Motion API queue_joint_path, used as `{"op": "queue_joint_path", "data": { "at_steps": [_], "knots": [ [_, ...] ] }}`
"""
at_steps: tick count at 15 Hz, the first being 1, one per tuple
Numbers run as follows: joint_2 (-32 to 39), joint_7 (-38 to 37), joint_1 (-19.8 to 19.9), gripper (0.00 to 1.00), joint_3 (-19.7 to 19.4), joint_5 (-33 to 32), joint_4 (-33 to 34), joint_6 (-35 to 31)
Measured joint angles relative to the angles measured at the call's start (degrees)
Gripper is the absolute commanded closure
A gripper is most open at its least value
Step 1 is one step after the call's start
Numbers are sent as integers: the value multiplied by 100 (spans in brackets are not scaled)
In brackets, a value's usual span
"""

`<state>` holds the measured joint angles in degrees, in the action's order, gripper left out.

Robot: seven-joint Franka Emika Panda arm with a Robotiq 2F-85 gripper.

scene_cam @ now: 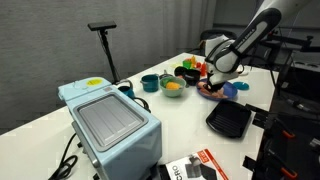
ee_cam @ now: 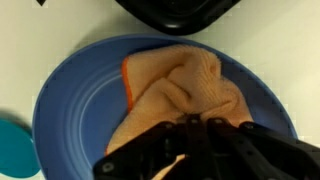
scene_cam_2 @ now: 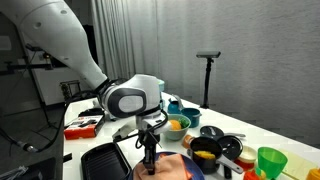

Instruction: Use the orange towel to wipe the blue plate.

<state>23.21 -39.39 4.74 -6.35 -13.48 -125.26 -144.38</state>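
The wrist view shows the most: the orange towel [ee_cam: 185,85] lies bunched on the blue plate [ee_cam: 75,110]. The end effector [ee_cam: 195,128] is pressed together, pinching the towel's near fold. A black tray [ee_cam: 175,10] sits just past the plate's rim. The arm hides that grip in the first exterior view only. An exterior view adds a pale blue toaster oven [scene_cam: 110,120] well apart on the white tabletop [scene_cam: 185,125], with a bowl with orange contents [scene_cam: 172,88] nearer the plate.
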Motion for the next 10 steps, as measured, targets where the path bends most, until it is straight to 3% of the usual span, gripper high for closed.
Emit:
{"op": "queue_joint_path", "data": {
  "at_steps": [2, 7, 10],
  "knots": [
    [0, -1, 0, 99, 0, 0, 0, 1],
    [126, 465, 71, 99, -189, 790, 454, 191],
    [133, 544, 29, 99, -243, 848, 646, 201]
  ]
}}
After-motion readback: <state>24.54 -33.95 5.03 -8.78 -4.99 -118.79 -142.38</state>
